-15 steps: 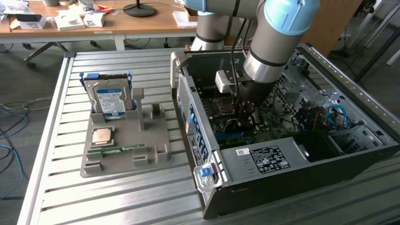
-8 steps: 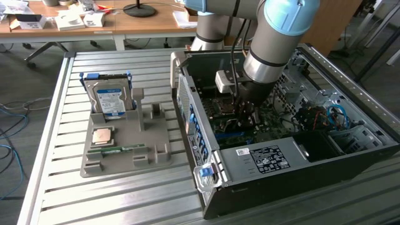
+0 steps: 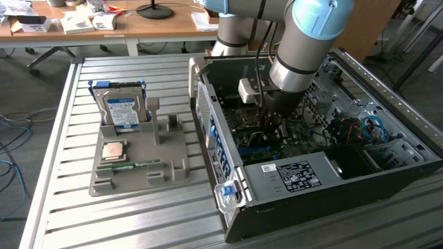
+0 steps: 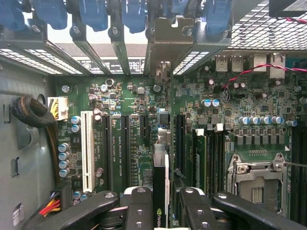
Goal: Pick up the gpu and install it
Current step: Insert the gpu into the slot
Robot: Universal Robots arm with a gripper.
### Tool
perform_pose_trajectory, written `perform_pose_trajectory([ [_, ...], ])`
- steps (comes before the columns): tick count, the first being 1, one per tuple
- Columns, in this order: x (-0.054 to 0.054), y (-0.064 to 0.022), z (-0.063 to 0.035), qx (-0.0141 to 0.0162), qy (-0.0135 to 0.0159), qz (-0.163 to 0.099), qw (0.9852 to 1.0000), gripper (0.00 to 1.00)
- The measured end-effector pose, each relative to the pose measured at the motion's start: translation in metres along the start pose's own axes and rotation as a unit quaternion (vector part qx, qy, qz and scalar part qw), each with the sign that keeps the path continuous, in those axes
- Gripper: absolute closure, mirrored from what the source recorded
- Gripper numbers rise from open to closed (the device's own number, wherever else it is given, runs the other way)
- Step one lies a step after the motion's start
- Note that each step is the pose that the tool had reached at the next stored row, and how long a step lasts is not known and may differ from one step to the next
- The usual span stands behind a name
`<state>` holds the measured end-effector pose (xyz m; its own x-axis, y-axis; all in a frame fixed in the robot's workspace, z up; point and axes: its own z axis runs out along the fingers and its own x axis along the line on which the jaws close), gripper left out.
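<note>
Black two-finger gripper (image 4: pixel 164 194) clenched on thin dark-edged gpu card (image 4: pixel 161 165), held edge-on, long axis parallel to green motherboard (image 4: pixel 124 100) slots, grey bracket end toward open black case's (image 3: pixel 312 218) rear edge.

Tabletop (image 3: pixel 138 223) was ribbed bare aluminium, matt. Parts holder (image 3: pixel 138 174) was matt grey plastic. Case (image 3: pixel 312 210) was black painted sheet metal, perforated in places. Motherboard (image 4: pixel 129 96) was green lacquered board with a slight sheen. gpu (image 4: pixel 161 187) edge looked dark, semi-gloss. Fingers (image 4: pixel 139 211) were smooth black, satin.
</note>
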<state>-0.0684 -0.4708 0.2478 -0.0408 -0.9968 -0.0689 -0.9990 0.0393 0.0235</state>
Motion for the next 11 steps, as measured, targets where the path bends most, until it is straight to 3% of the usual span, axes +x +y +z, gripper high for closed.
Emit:
perform_pose_trajectory([
  [11, 0.0001, 0.0, 0.0009, 0.0, 0.0, 0.0, 1.0, 0.74],
])
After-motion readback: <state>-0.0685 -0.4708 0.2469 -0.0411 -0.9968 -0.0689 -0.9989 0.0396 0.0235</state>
